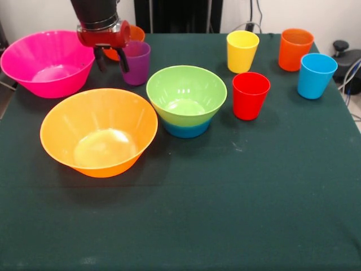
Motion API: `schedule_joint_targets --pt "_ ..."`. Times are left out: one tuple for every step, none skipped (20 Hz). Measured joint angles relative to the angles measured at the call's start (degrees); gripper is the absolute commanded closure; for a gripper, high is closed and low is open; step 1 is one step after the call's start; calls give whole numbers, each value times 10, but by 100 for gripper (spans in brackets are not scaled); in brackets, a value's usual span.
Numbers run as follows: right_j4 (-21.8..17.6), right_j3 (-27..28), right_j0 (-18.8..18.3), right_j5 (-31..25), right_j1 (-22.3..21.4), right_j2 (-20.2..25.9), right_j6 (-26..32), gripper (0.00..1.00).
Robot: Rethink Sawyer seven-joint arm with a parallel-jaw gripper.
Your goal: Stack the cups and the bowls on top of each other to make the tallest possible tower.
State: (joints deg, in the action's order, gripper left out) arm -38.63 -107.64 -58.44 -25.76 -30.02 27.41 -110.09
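progress: early; only the green bowl sat nested on the blue bowl, mid-table.
left to stack: pink bowl, large orange bowl, small orange bowl behind the gripper, and all five cups.
cups: purple cup, yellow cup, red cup, orange cup, light blue cup stood upright, apart, empty.
gripper: fingers spread, holding nothing, between pink bowl and purple cup.

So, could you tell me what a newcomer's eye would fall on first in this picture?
Probably the two big bowls at the left: the orange bowl in front and the pink bowl behind it. Next, the green bowl nested in a blue bowl at the centre, and the open pincer hanging beside the purple cup.
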Motion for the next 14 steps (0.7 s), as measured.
schedule_joint_targets --pt "0 -4 -3 0 -1 0 0 0" --pt "0 -6 -5 0 -2 0 0 0" --pt "0 -11 -8 0 -4 0 0 0" --pt "0 -16 -12 0 -6 0 0 0" --pt "0 -18 -13 0 -8 0 0 0" --pt "0 -21 -15 0 -10 0 0 0" --pt "0 -24 -16 0 -14 0 0 0" --pt "0 -26 -15 0 -17 0 0 0" --pt "0 -28 -15 0 -20 0 0 0" --pt "0 -30 -14 0 -26 0 0 0" --pt "0 -32 -14 0 -30 0 0 0" --pt "0 -33 -14 0 -33 0 0 0" --pt "1 -34 -14 0 -37 1 0 0" --pt "3 -37 -13 0 -45 2 0 0"
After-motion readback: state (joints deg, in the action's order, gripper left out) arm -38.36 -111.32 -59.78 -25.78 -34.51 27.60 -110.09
